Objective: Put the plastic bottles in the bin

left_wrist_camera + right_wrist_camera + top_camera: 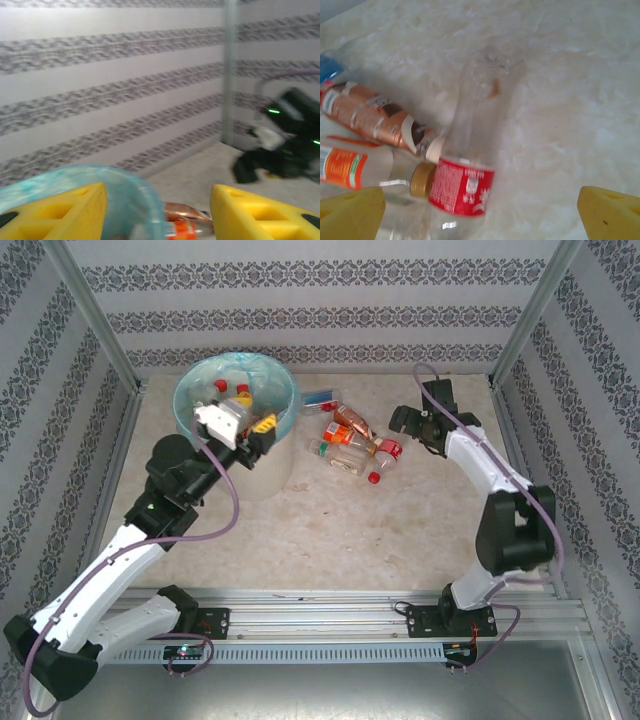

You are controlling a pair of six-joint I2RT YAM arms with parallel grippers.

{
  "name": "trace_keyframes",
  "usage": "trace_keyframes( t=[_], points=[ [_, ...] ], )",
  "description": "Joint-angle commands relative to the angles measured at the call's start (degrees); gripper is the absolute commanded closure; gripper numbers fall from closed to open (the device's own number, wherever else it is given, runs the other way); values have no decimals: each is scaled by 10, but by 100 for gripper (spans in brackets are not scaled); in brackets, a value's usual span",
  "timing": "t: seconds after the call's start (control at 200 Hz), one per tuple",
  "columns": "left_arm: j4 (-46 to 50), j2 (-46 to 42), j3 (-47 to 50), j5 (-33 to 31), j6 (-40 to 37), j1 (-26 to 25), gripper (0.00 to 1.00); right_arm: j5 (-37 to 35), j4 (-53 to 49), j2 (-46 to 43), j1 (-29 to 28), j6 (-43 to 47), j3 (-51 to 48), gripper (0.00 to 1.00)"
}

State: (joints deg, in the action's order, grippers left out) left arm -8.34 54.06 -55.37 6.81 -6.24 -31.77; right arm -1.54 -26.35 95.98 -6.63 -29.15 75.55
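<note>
No text can be read: white lettering is seen on the red-labelled clear plastic bottle (463,190) and fine print on the orange-labelled clear plastic bottle (345,167), both blurred.

One bin (272,478) stands beneath the left gripper (262,430), holding perhaps three bottles (242,391), though they are hard to count. Five loose bottles (350,438) lie on the table (330,530) just before the right gripper (405,422).
</note>
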Motion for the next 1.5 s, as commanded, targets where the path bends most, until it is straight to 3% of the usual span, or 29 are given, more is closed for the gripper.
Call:
trace_keyframes(
  t=[0.0, 0.23, 0.495, 0.64, 0.729, 0.864, 0.969, 1.219, 1.354, 1.494],
  points=[
    [-24, 14, 4, 42, -45, -40, 42, 50, -7, 53, 13, -32, 44, 2],
    [-24, 43, 13, 102, -71, -104, 39, 72, -3, 154, 18, -49, 82, 2],
    [-14, 104, 15, 116, -71, -171, 35, 93, -12, 220, 20, -45, 107, 9],
    [-5, 130, 17, 138, -72, -191, 22, 112, -9, 234, 22, -41, 99, 12],
    [1, 138, 18, 153, -76, -199, 18, 121, 3, 228, 25, -36, 83, 19],
    [3, 142, 18, 144, -77, -201, 15, 149, 11, 216, 35, -27, 60, 38],
    [2, 140, 20, 123, -77, -201, 13, 155, 29, 178, 44, -27, 18, 46],
    [35, 146, -8, 69, -32, -201, 11, 153, 41, -6, 45, 0, -101, 47],
    [109, 140, -56, 79, -28, -200, 8, 231, 67, -148, 40, 26, -183, 46],
    [153, 118, -93, 64, 1, -183, 7, 314, 172, -298, 9, 24, -280, 49]
  ],
)
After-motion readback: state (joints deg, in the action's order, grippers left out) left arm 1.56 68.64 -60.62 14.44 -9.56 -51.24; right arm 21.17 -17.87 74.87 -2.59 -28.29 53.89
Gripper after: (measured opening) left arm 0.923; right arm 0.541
